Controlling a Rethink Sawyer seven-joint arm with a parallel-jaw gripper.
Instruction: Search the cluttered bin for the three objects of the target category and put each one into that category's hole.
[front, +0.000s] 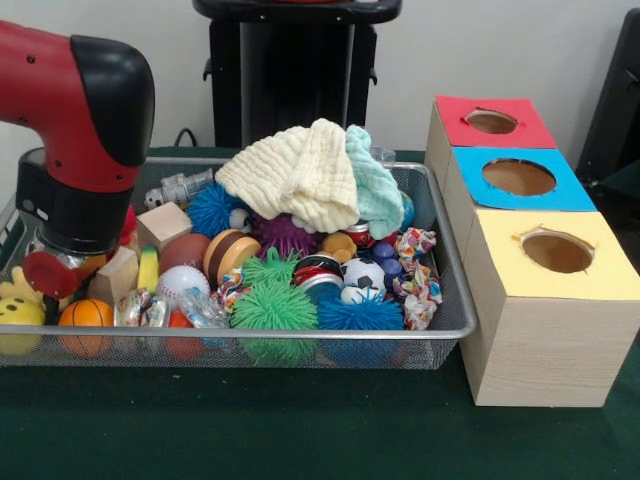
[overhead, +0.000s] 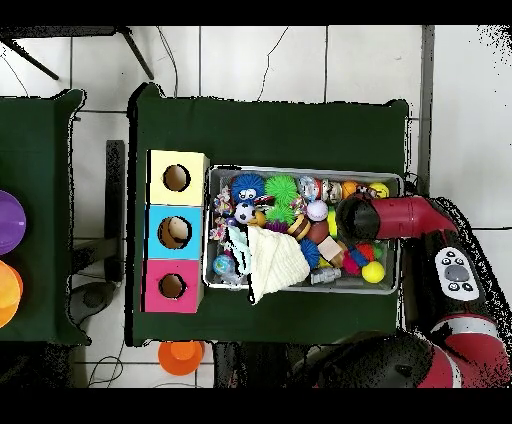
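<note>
The wire mesh bin (front: 300, 337) (overhead: 300, 169) is full of clutter. A yellow stuffed toy (front: 18, 302) sits in its front left corner in the front view; in the overhead view it (overhead: 378, 190) is at the top right. I see an orange basketball with black stripes. My red and black arm (front: 75, 150) (overhead: 385, 217) reaches down into the bin's left end, just behind the yellow toy. The gripper is hidden under the wrist among the clutter. The red-surround hole (front: 491, 121) (overhead: 172, 286) is the farthest one on the wooden box, right of the bin.
A cream cloth (front: 300, 172) and a mint cloth (front: 377, 185) are heaped at the bin's back. Green (front: 273, 303) and blue (front: 360, 313) puffer balls, wooden blocks (front: 163, 224) and a small basketball (front: 85, 316) fill it. The blue-surround (front: 518, 177) and yellow-surround (front: 556, 252) holes lie nearer.
</note>
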